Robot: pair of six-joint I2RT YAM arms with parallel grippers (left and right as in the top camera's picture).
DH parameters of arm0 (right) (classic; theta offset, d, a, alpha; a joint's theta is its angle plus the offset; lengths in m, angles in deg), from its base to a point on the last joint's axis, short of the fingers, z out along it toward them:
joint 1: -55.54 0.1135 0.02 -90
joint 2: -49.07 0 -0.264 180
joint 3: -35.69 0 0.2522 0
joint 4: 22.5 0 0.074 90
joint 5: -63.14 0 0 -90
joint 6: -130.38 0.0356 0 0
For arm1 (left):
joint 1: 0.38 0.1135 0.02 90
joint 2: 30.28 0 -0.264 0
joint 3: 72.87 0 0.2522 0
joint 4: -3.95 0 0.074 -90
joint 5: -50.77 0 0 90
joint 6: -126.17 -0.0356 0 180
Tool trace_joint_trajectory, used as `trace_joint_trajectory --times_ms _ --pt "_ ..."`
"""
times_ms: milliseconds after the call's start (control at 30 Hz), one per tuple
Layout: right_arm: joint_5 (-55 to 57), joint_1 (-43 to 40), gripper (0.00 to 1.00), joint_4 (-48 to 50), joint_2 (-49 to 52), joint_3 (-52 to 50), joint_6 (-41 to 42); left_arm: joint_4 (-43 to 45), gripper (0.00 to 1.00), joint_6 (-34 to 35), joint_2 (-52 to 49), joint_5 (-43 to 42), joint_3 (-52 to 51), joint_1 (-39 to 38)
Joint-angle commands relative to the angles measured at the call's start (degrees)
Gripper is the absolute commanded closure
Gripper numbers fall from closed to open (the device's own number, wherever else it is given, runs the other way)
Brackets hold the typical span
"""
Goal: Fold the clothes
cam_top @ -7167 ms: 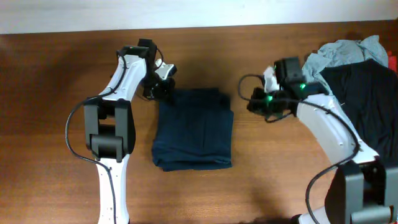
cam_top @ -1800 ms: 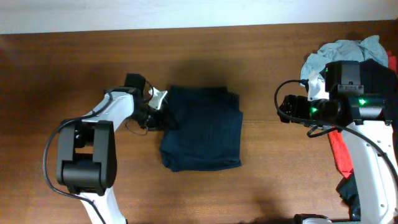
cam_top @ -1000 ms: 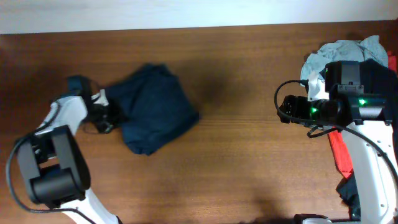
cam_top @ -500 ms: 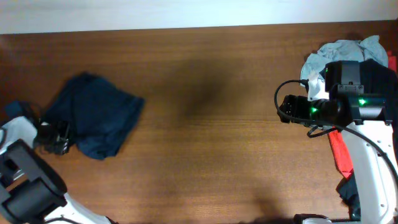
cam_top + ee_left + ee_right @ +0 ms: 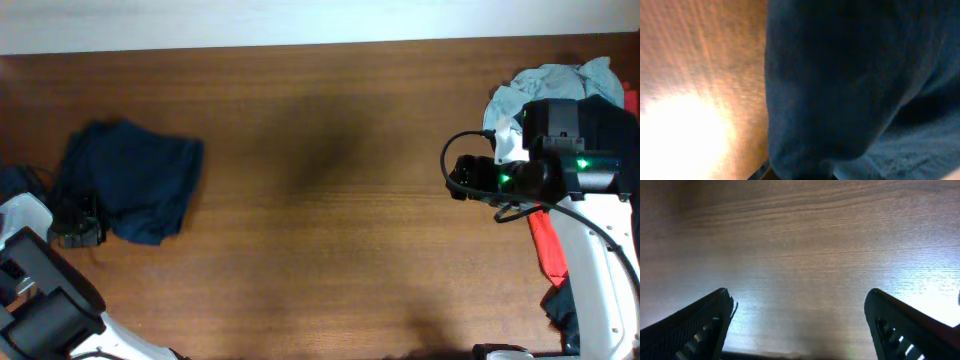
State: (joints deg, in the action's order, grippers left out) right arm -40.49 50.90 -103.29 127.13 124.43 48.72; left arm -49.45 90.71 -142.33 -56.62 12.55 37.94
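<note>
The clothes (image 5: 128, 178), a folded dark navy pair of shorts, lie slightly skewed at the far left of the wooden table. My left gripper (image 5: 88, 226) is at their lower left corner, shut on the fabric's edge. In the left wrist view the navy clothes (image 5: 850, 75) fill most of the frame and hide the jaws. My right gripper (image 5: 456, 181) hovers over bare wood at the right, far from the shorts. In its wrist view the right gripper (image 5: 800, 330) is open, both fingers (image 5: 695, 330) wide apart with nothing between them.
A pile of other garments sits at the right edge behind my right arm: a light grey shirt (image 5: 545, 83), a black garment (image 5: 605, 120) and a red piece (image 5: 541, 250). The table's far edge (image 5: 320, 44) meets a white strip.
My left gripper has dragged the folded shorts from the left-middle of the table to the far left edge, turning them a little. The right arm has risen and moved further to the right.
</note>
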Motion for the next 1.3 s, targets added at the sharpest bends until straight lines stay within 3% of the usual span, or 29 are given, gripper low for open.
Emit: trace_joint_trajectory --times_ms 0,300,333,400,433,667,833,1000,1067,1133,1267 --pt "-0.52 -0.26 0.15 -0.09 -0.33 0.26 -1.07 0.44 0.99 8.26 0.52 -4.35 -0.76 -0.22" --pt "-0.52 -0.26 0.15 -0.09 -0.33 0.26 -1.07 -4.17 0.99 9.88 0.52 -5.95 -0.81 -0.72" --pt "-0.52 -0.26 0.15 -0.09 -0.33 0.26 -1.07 -5.55 0.89 8.87 0.52 -5.95 -0.81 -0.72" --pt "-0.52 -0.26 0.15 -0.09 -0.33 0.26 -1.07 -8.07 0.54 6.91 0.55 -6.49 -0.81 -0.68" --pt "-0.52 -0.26 0.15 -0.09 -0.33 0.26 -1.29 -9.14 0.48 4.7 0.55 -7.85 -0.81 -0.66" --pt "-0.52 -0.26 0.15 -0.07 -0.33 0.26 -2.16 -10.19 0.47 -3.08 3.41 -14.4 -0.81 1.07" --pt "-0.55 -0.26 0.15 0.37 -0.33 0.26 -2.14 -10.6 0.47 -18.25 10.78 -23.56 -0.79 1.18" --pt "-0.61 -0.26 0.14 0.02 -0.33 0.26 -2.12 -12.33 0.35 -33.11 21.64 -35.93 -0.79 -0.68" --pt "-0.81 -0.26 0.14 0.17 -0.33 0.26 -1.88 -12.9 0.2 -39.01 26.97 -34.69 -0.76 -2.43" --pt "-1.16 -0.26 0.14 0.24 -0.33 0.26 -1.88 -12.87 0.17 -43.74 31.5 -31.69 -0.72 -4.44" --pt "-1.66 -0.26 0.14 0.46 -0.42 0.26 1.18 -9.88 0.17 -59.91 39.47 -26.18 -0.68 -11.43"
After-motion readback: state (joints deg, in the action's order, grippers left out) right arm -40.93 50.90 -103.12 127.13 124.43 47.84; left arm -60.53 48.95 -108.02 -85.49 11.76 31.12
